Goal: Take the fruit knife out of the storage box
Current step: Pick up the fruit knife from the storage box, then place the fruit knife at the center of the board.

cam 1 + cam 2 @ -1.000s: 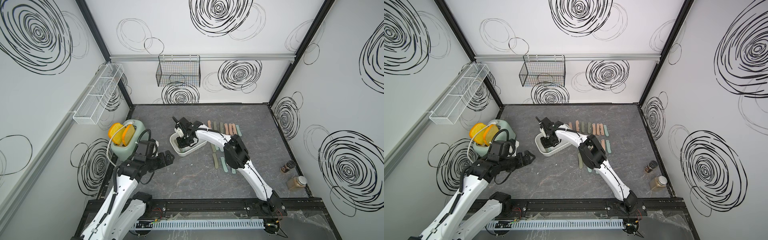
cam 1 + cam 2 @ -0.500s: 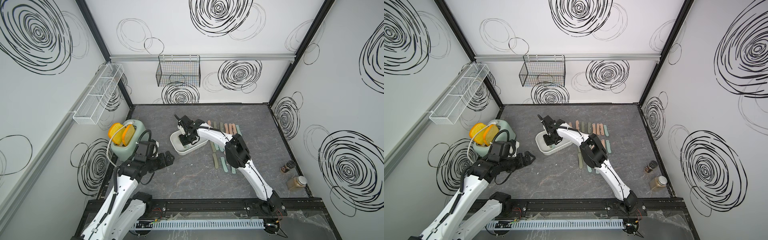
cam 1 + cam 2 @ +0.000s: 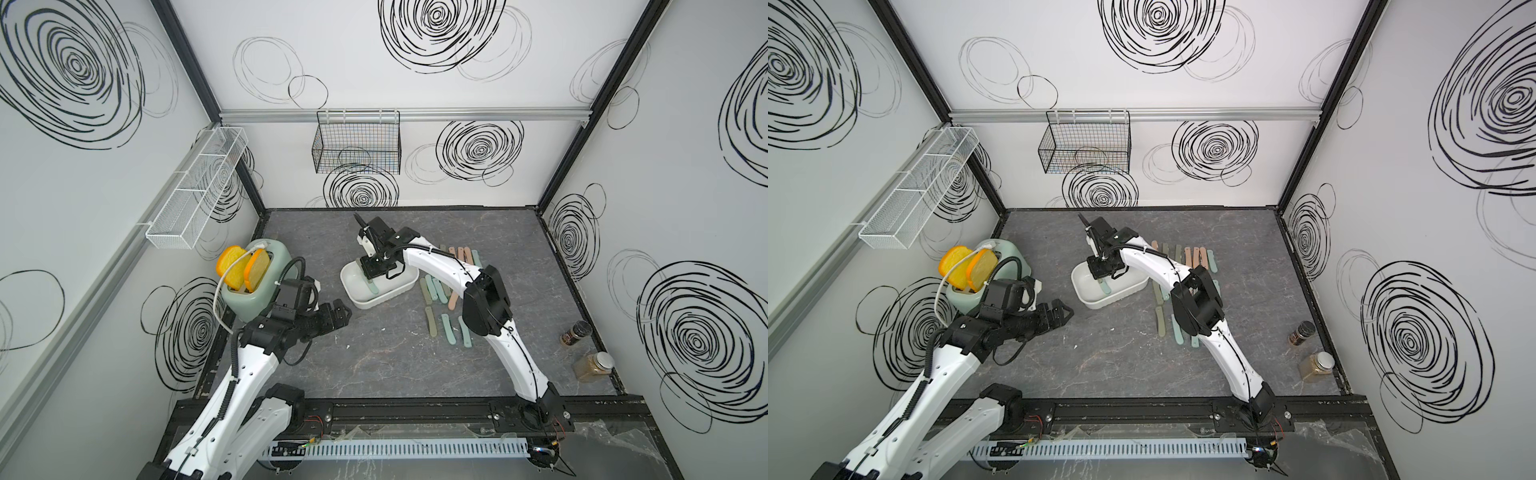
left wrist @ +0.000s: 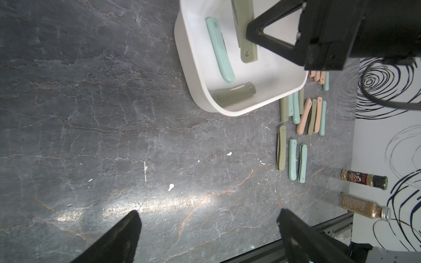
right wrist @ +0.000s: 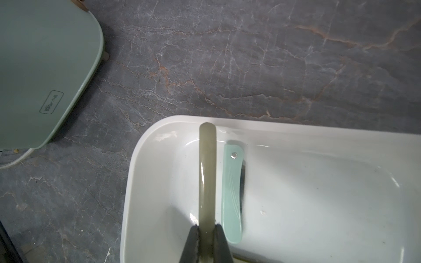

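The white storage box (image 3: 365,301) (image 3: 1096,302) sits mid-table. My right gripper (image 3: 374,270) (image 3: 1102,270) (image 5: 206,230) hangs over it, shut on an olive-green folded fruit knife (image 5: 207,177) (image 4: 248,34). That knife points out from the jaws, and its far tip overlaps the box rim (image 5: 136,170). A mint knife (image 5: 232,195) (image 4: 219,50) and another olive knife (image 4: 234,94) lie on the box floor. My left gripper (image 3: 338,316) (image 3: 1061,313) (image 4: 208,227) is open over bare table, left of the box and in front of the toaster, with nothing between its fingers.
A green toaster (image 3: 253,286) with bread slices stands at the left. Several folded knives (image 3: 444,291) lie in rows right of the box. Two spice bottles (image 3: 575,332) (image 3: 594,365) stand at the right edge. Wire baskets (image 3: 357,147) (image 3: 195,195) hang on the walls.
My right wrist has shifted slightly over the box, and its jaws have tightened a little on the olive knife. The left arm has moved slightly to the right.
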You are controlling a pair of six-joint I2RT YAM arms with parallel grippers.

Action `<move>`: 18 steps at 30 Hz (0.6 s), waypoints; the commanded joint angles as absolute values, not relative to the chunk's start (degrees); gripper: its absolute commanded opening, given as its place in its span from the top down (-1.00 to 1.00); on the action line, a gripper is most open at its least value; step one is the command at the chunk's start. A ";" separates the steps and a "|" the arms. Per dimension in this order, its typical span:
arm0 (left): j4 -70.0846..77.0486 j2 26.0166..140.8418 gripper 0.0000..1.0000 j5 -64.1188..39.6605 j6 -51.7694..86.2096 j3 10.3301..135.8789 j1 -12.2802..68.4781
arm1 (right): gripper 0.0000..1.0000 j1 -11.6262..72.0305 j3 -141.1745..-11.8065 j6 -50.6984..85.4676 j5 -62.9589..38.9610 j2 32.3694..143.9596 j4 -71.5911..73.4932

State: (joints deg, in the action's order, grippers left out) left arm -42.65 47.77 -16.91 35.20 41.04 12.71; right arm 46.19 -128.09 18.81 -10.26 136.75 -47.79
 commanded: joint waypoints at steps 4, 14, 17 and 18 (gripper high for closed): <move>-37.43 50.38 -0.96 -16.93 36.88 43.15 14.60 | 0.87 43.53 -121.44 19.39 -12.30 128.42 -47.78; -30.37 57.20 -0.96 -14.84 40.00 44.65 21.77 | 0.89 41.05 -100.35 22.33 -13.92 112.96 -41.66; -27.97 59.50 -0.96 -13.75 40.99 44.73 25.06 | 0.88 40.11 -91.20 24.45 -15.38 107.01 -38.52; -27.11 60.47 -0.96 -13.29 41.26 44.74 26.34 | 0.88 39.86 -88.02 25.31 -16.08 104.94 -37.12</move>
State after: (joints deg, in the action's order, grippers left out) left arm -31.94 59.00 -15.27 39.51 42.96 24.14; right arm 40.45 -93.41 22.57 -13.98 109.14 -40.47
